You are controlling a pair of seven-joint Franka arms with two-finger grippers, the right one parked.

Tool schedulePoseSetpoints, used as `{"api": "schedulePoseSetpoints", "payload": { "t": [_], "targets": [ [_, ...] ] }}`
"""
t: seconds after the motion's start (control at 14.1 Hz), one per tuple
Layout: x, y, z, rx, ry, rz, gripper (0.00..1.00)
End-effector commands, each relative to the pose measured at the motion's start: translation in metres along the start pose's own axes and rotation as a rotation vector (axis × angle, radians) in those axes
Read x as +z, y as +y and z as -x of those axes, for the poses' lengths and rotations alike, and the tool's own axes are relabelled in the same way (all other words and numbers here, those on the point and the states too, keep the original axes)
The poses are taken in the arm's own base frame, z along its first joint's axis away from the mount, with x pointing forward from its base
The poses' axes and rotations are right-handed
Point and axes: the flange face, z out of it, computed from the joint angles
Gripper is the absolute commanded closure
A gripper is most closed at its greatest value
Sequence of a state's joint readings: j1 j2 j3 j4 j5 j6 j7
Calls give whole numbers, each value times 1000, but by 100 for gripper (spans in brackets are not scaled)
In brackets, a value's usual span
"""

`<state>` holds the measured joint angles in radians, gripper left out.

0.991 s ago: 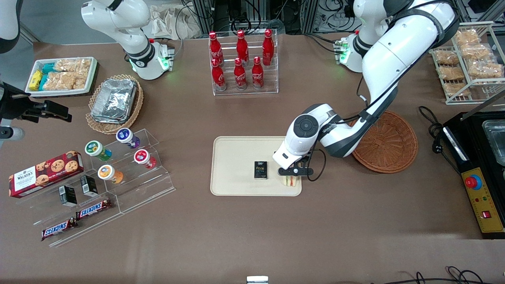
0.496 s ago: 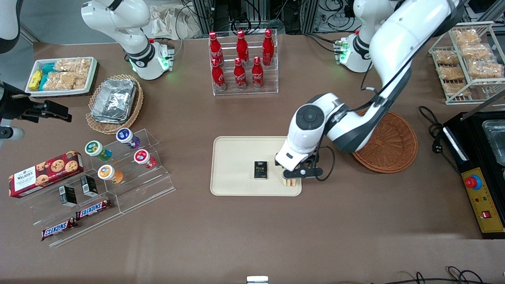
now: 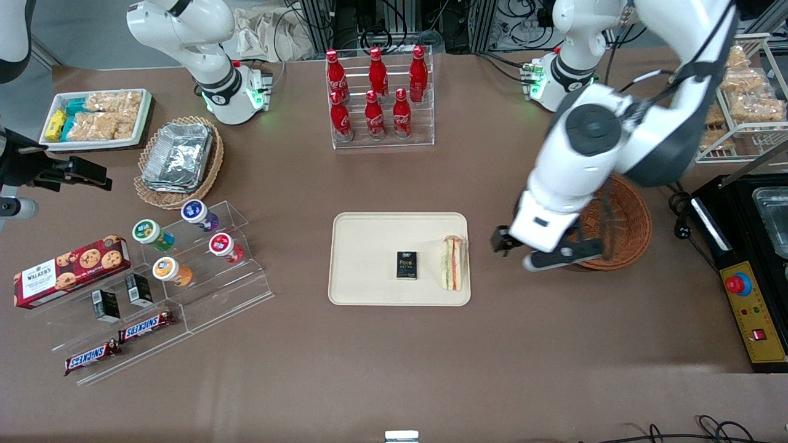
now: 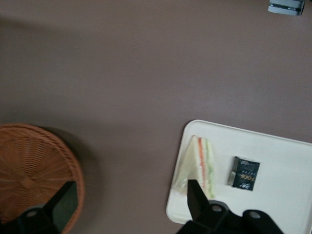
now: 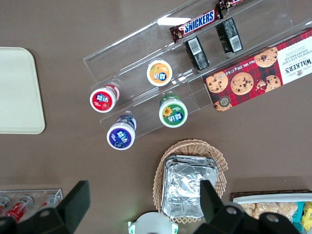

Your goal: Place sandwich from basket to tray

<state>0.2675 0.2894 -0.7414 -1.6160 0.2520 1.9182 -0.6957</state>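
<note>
The sandwich [image 3: 454,263] stands on its edge on the cream tray [image 3: 369,246], close to the tray's edge nearest the basket, its green and orange filling showing. In the left wrist view the sandwich [image 4: 197,163] rests free on the tray [image 4: 278,204]. My gripper [image 3: 534,249] hangs open and empty, raised above the bare table between the tray and the reddish-brown basket [image 3: 628,227]. The left wrist view shows the gripper [image 4: 129,204] with its jaws spread wide, and the basket [image 4: 29,170] holds nothing in the part that shows.
A small black packet [image 3: 407,265] lies on the tray beside the sandwich. A rack of red bottles [image 3: 378,92] stands farther from the camera. A black machine [image 3: 751,246] and a wire snack rack [image 3: 739,92] are toward the working arm's end. Acrylic shelves [image 3: 184,246] stand toward the parked arm's end.
The gripper was down at the sandwich on the tray; it has let go, lifted and swung toward the basket. The sandwich stays on the tray, standing on its edge.
</note>
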Motion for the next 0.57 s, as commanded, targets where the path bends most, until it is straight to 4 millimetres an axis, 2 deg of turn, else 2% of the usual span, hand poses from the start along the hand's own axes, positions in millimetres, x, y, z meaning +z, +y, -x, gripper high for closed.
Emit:
{"api": "schedulePoseSetpoints", "payload": {
  "t": [0.0,0.07,0.14,0.42,0.5],
  "targets": [
    [-38,-67,-11,50,-36,-2,0],
    [-52,-86,-21,42,-42,18,0],
    [-61,-94,-24,40,-53,18,0],
    [-74,-108,-24,18,-49,-8,0],
    [-77,-118,-24,4,-50,-22,0]
  ]
}}
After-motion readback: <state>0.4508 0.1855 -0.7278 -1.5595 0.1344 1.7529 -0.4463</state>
